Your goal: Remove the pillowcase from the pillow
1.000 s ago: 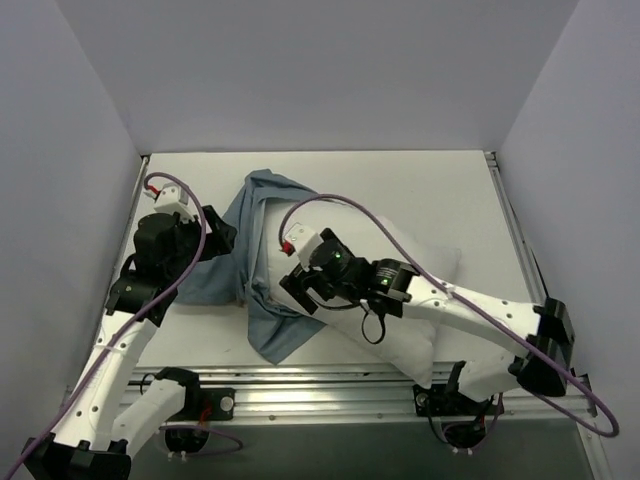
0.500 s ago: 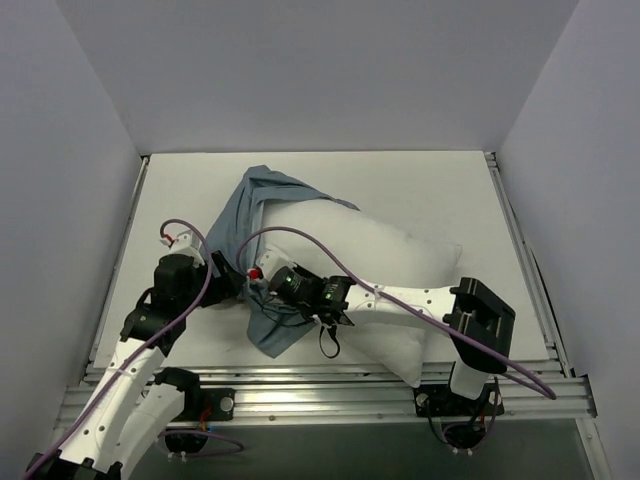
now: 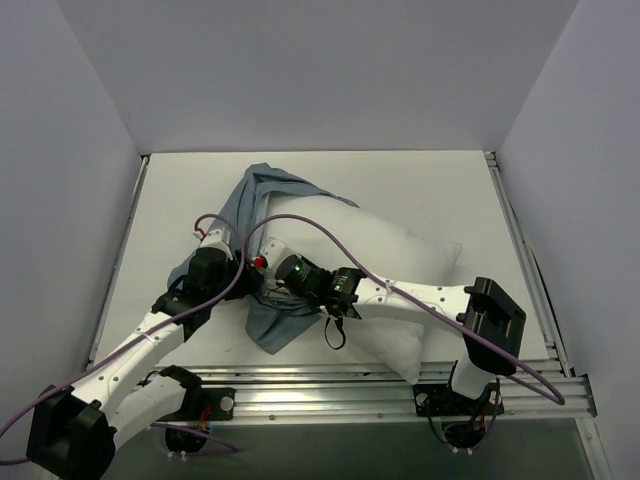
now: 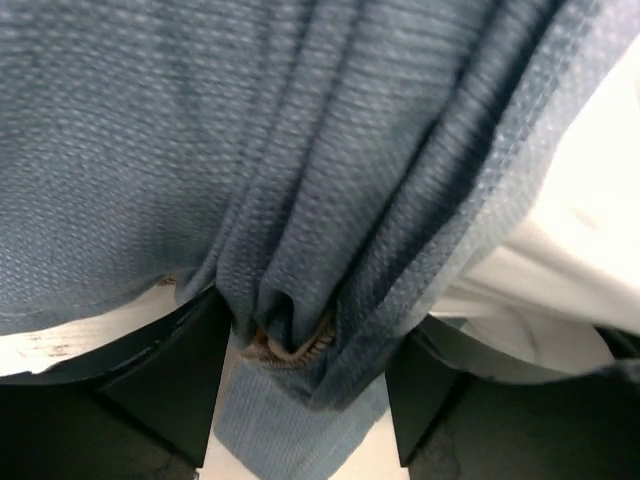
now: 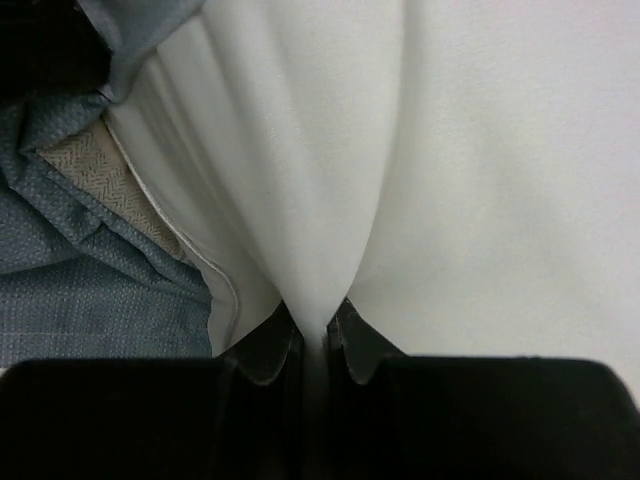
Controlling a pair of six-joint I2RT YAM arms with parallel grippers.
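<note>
The white pillow [image 3: 400,250] lies slantwise on the table, its left end still inside the blue pillowcase [image 3: 255,195]. My left gripper [image 3: 236,274] sits at the cover's bunched near-left edge. In the left wrist view a thick fold of the pillowcase [image 4: 200,150] with a zipper edge fills the gap between the fingers [image 4: 170,370], and white pillow [image 4: 580,230] shows at the right. My right gripper [image 3: 264,284] is right next to it, shut on a pinched ridge of pillow [image 5: 480,150]. The pillowcase [image 5: 80,290] and its beige lining [image 5: 95,170] lie to that gripper's left.
White walls enclose the table [image 3: 420,180] on three sides. A metal rail [image 3: 330,385] runs along the near edge, by the arm bases. Purple cables loop over both arms above the pillow.
The left arm has swung right to the pillowcase's open edge, and its jaws have closed in on the fabric. The right gripper moved left and shut on the pillow.
</note>
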